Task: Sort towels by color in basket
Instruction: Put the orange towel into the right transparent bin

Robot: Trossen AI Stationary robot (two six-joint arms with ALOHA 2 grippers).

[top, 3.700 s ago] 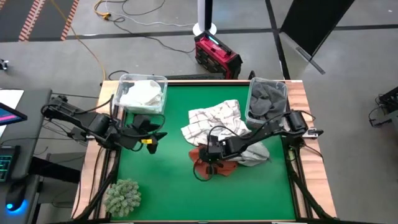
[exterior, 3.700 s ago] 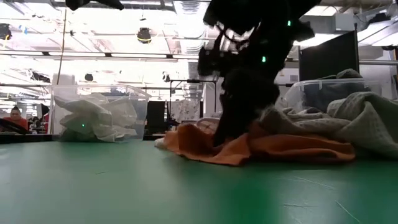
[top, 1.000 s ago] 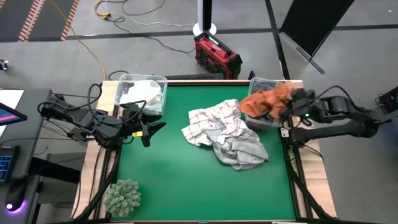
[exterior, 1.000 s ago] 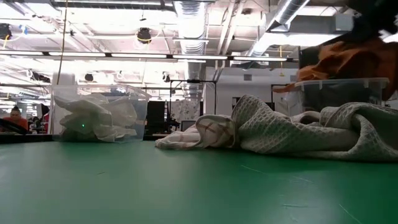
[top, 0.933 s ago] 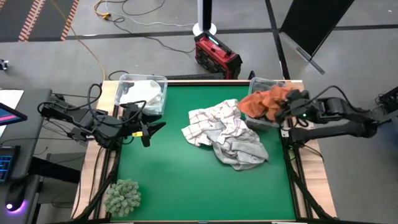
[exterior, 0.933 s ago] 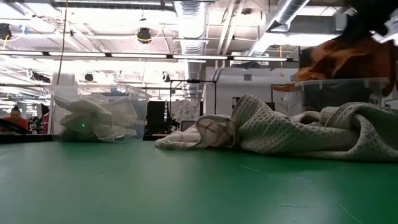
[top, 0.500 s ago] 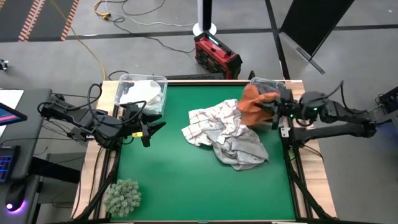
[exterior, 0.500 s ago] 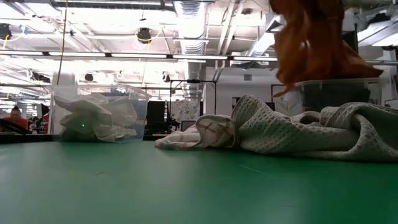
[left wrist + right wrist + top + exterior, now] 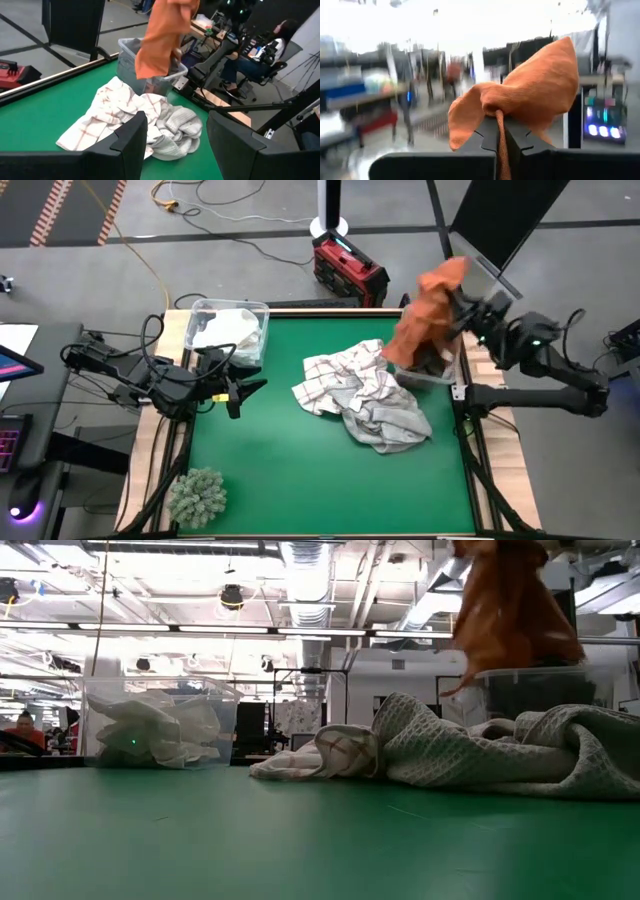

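My right gripper (image 9: 463, 298) is shut on a rust-orange towel (image 9: 424, 315), held high over the clear bin (image 9: 446, 376) at the table's right far corner; dark grey cloth lies in that bin. The orange towel also shows in the low view (image 9: 510, 610) and the left wrist view (image 9: 164, 35). A grid-checked white towel (image 9: 340, 372) and a light grey towel (image 9: 392, 420) lie heaped mid-table. White towels (image 9: 228, 330) fill the left far bin. My left gripper (image 9: 246, 388) is open and empty near the left bin. My right gripper pinches a bunched fold of the orange towel (image 9: 496, 120) between its two fingers. A puff of cloth (image 9: 530, 90) stands beyond the fingertips. The fingers point roughly level toward the table's left. The rest hangs slack below, its lower end (image 9: 150, 67) at the bin's rim.
A fuzzy grey-green clump (image 9: 197, 495) sits at the near left corner. Bare green mat (image 9: 280, 470) lies between the left arm and the towel heap and along the near edge. A person (image 9: 260, 55) sits beyond the table's right side.
My right gripper has risen over the right bin and tipped its fingers up, staying shut. The orange towel, which lay bunched on the bin, has been lifted up over it and now hangs lengthwise below the fingers.
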